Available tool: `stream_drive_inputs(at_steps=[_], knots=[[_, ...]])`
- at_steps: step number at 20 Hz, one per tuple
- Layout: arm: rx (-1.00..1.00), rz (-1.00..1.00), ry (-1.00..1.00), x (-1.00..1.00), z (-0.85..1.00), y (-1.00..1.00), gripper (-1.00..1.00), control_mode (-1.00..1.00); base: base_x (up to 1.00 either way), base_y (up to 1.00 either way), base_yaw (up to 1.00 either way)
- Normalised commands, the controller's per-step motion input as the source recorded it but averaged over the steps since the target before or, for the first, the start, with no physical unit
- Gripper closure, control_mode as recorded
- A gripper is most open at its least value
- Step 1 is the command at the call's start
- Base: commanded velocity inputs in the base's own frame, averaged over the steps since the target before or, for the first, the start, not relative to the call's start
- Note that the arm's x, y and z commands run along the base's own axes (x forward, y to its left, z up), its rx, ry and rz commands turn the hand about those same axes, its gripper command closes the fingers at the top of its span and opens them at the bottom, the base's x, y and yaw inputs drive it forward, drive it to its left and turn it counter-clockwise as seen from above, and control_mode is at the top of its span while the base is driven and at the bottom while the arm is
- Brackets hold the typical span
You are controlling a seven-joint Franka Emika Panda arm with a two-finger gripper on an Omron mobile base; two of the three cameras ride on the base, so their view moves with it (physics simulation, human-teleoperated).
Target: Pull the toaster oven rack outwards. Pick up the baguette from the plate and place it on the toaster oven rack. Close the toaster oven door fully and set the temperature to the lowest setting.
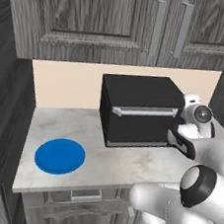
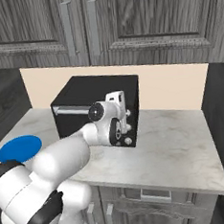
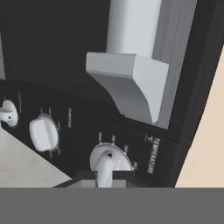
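The black toaster oven (image 1: 141, 90) (image 2: 97, 86) stands at the back of the counter. Its toaster oven door (image 1: 136, 129) is shut flat, with the silver bar handle (image 1: 144, 111) (image 3: 131, 83) across the top. That hides the toaster oven rack. The baguette is out of view. The blue plate (image 1: 60, 156) (image 2: 18, 147) lies bare at the counter's left front. My gripper (image 3: 106, 175) (image 2: 123, 114) (image 1: 173, 134) is at the knob column on the oven's right. It is shut on the top knob (image 3: 107, 159), just under the handle's end.
Two more silver knobs (image 3: 43, 133) (image 3: 6, 114) sit further down the column. The marble counter (image 1: 127, 165) (image 2: 175, 151) stretches to the oven's right. A beige backsplash (image 2: 174, 87) stands behind, under grey wall cabinets (image 1: 95, 17). Dark walls bound both counter ends.
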Motion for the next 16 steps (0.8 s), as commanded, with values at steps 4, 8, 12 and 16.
stream_drive_inputs(at_steps=[4, 8, 12, 16], knots=[[-0.04, -0.17, -0.02, 0.0, 0.0, 0.31, 1.0, -1.0, 0.0, 0.0, 0.0], [0.0, 0.0, 0.0, 0.0, 0.0, 0.0, 1.0, -1.0, 0.0, 0.0, 0.0], [0.0, 0.0, 0.01, 0.0, 0.0, -0.05, 1.0, -1.0, 0.0, 0.0, 0.0], [0.0, 0.0, 0.0, 0.0, 0.0, 0.0, 1.0, -1.0, 0.0, 0.0, 0.0]])
